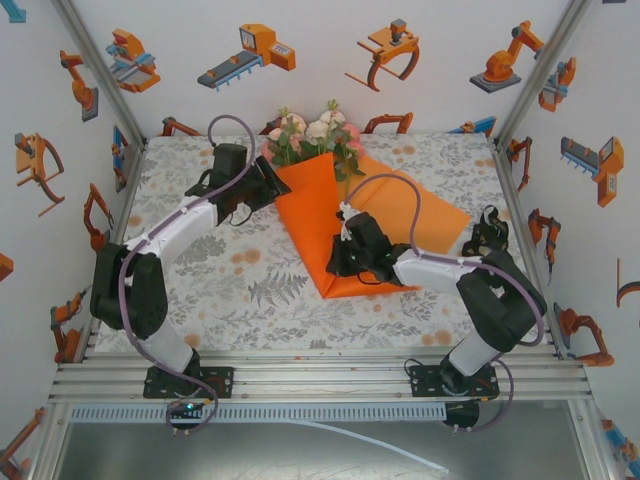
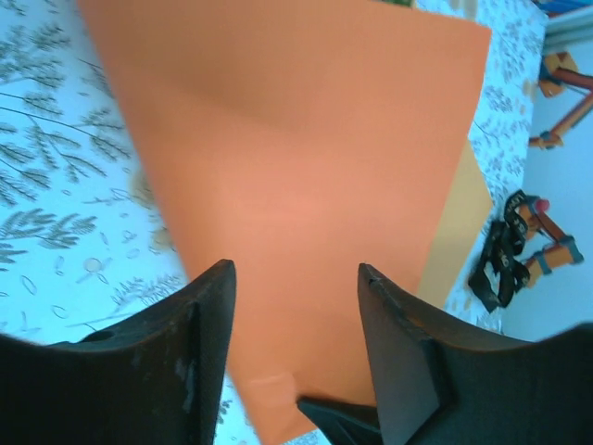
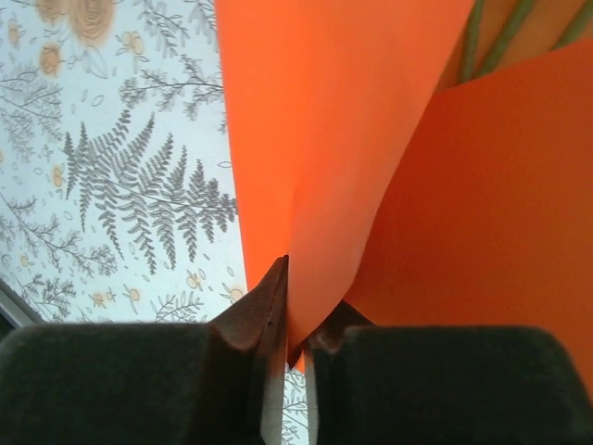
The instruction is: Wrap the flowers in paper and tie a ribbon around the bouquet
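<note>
Pinching a fold of the large bright orange paper sheet (image 1: 312, 210), the right fingers (image 3: 271, 306) stand narrow, closed on it. Left fingers (image 2: 208, 320) stand apart over the sheet, holding nothing.

Risk: unheld, the flap may spring open. A hard pull could tear the pinched edge, let it slip, or drag the stems askew.

Bunch of pink, white and cream roses (image 1: 315, 132) pokes out at the sheet's far end, mid-bench (image 1: 220, 290). Narrow black fabric ribbon (image 1: 487, 232) lies apart, far right.
</note>
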